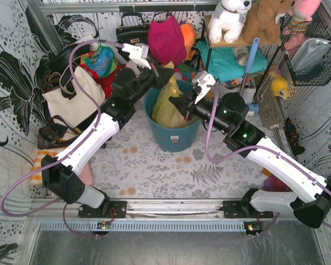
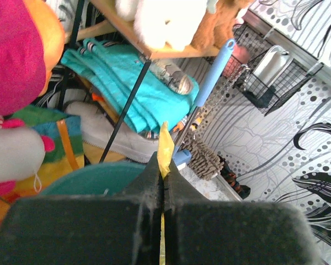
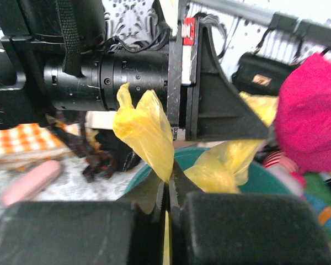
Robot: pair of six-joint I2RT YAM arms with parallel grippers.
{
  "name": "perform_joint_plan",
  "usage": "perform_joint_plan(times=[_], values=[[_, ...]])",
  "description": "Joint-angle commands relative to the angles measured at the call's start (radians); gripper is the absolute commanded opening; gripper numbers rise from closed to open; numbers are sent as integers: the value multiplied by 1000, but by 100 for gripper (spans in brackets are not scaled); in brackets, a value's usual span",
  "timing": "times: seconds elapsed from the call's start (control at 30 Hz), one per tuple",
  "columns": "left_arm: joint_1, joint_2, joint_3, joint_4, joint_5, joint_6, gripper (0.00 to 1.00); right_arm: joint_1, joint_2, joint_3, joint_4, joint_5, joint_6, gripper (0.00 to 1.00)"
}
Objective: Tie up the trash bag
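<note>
Floral table (image 1: 154, 171), twelve o'clock: left gripper (image 2: 163, 165) and right gripper (image 3: 166, 185) clamped on trash bag (image 3: 146, 130) flaps, knot not yet tied.

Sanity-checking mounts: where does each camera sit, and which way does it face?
Top external: above, behind the bases, looking down; left arm, right arm, trash bag in teal bin.
Left wrist: over shut left claw pinching bag, facing shelf.
Right wrist: over shut right claw pinching bag, facing left arm.
Shared: bag and bin in all.
</note>
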Motion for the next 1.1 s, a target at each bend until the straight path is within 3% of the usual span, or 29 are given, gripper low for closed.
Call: perform_joint_plan(times=[0.0, 0.1, 0.27, 0.5, 0.6, 0.77, 0.93, 1.07], values=[[13, 59, 181, 50, 47, 86, 0, -17, 12, 109, -108, -107, 174, 0], [14, 72, 223, 48, 63, 93, 0, -20, -2, 139, -92, -107, 205, 0], [13, 50, 151, 65, 24, 95, 0, -20, -41, 79, -83, -103, 243, 0], [23, 133, 43, 22, -105, 143, 0, -20, -151, -346, 100, -118, 512, 0], [55, 195, 48, 19, -116, 109, 0, -20, -184, -420, 127, -112, 566, 0], [77, 229, 122, 8, -168, 93, 0, -20, -197, -327, 83, -135, 504, 0], [78, 214, 199, 16, -81, 97, 0, -20, -188, -200, 56, -168, 471, 0], [78, 175, 185, 37, -87, 99, 0, -20, -200, -167, 71, -163, 472, 0]])
